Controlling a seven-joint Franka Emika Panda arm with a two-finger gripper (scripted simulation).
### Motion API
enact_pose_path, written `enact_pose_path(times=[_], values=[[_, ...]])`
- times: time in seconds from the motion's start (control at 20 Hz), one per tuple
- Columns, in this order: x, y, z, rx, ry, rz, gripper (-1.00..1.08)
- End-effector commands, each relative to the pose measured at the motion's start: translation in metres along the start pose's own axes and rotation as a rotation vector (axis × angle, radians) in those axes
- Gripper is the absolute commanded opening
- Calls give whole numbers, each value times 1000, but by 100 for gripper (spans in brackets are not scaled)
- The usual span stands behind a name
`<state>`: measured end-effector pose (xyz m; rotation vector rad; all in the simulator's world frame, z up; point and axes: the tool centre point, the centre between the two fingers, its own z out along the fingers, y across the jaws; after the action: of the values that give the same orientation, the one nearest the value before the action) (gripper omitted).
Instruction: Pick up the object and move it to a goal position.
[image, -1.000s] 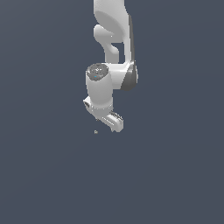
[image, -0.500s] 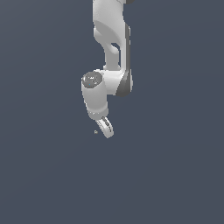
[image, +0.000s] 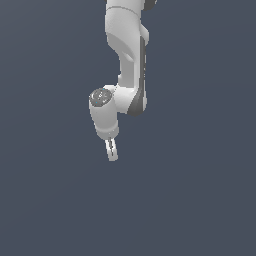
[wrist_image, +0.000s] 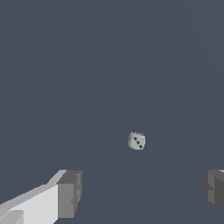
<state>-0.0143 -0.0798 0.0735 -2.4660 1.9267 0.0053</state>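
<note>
pincer (wrist_image: 140, 192) spread wide | die (wrist_image: 136, 141) lies apart, between fingers' line

A plain dark slate-grey surface (image: 200, 200) fills both views; only the robot and the die show besides.

Object (wrist_image: 136, 141): tiny pale die w/ dark pips, lying alone on plain grey floor.

I see the object (wrist_image: 136, 141) lying ahead of my tool (wrist_image: 142, 194), apart from both fingers (wrist_image: 69, 192), roughly between their lines and touching neither.
</note>
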Motion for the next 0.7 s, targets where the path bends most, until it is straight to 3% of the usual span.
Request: enact_pose_path(times=[0.0, 0.65], values=[[4, 3, 5, -2, 3, 60, 100], [12, 8, 14, -7, 10, 174, 100]])
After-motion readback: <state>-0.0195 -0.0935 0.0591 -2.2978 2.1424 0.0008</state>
